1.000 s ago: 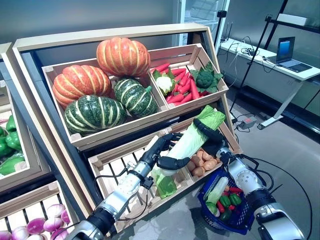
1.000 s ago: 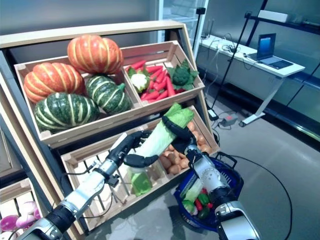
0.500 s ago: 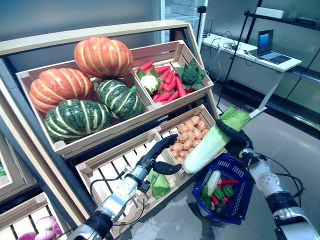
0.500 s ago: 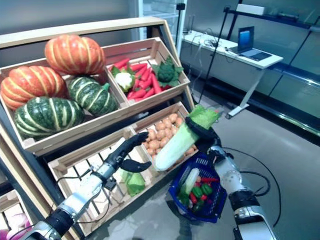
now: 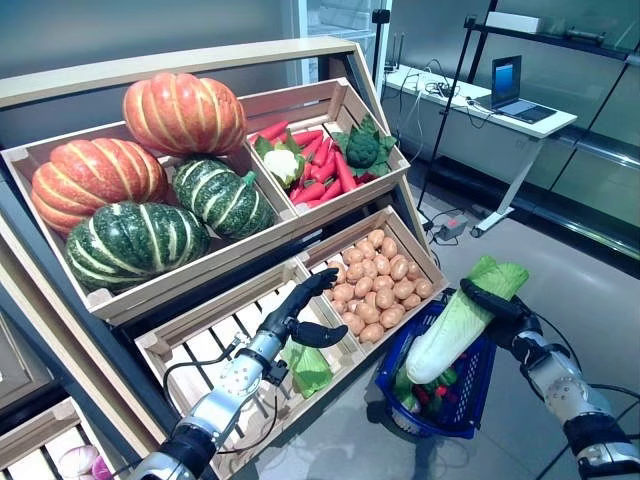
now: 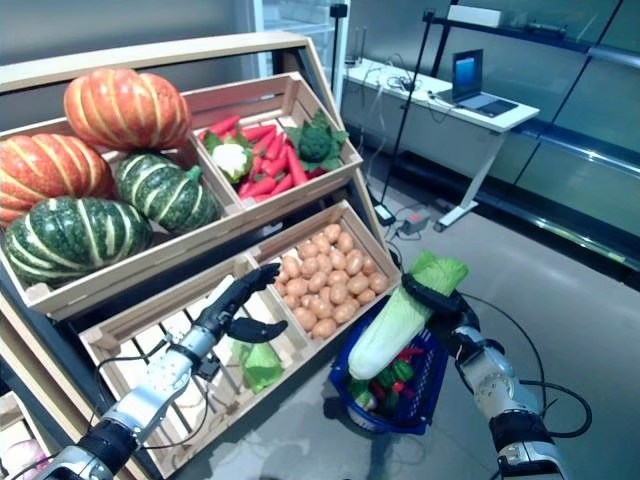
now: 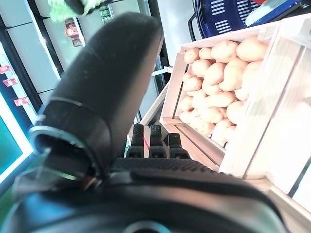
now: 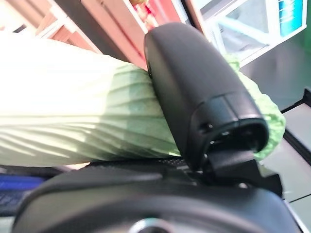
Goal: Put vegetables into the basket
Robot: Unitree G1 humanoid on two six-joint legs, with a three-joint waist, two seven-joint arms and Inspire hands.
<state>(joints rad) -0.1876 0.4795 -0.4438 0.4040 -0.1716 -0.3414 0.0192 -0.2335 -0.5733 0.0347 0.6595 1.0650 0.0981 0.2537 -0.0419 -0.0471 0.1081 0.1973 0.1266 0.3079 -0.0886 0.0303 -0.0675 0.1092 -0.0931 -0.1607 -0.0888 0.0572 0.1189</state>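
On your left, the left robot hand hovers with relaxed, outstretched fingers over the slatted lower wooden crate, just above a loose green leafy vegetable and beside the crate of brown potatoes. Further right, your right robot hand is clasped round the leafy end of a long pale-green napa cabbage, its white base tilted down over the blue plastic basket on the floor, which already holds green and red vegetables.

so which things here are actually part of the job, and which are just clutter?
Job: napa cabbage in the right hand; blue basket; left hand, open.
Clutter: pumpkins; potato crate; desk with laptop.
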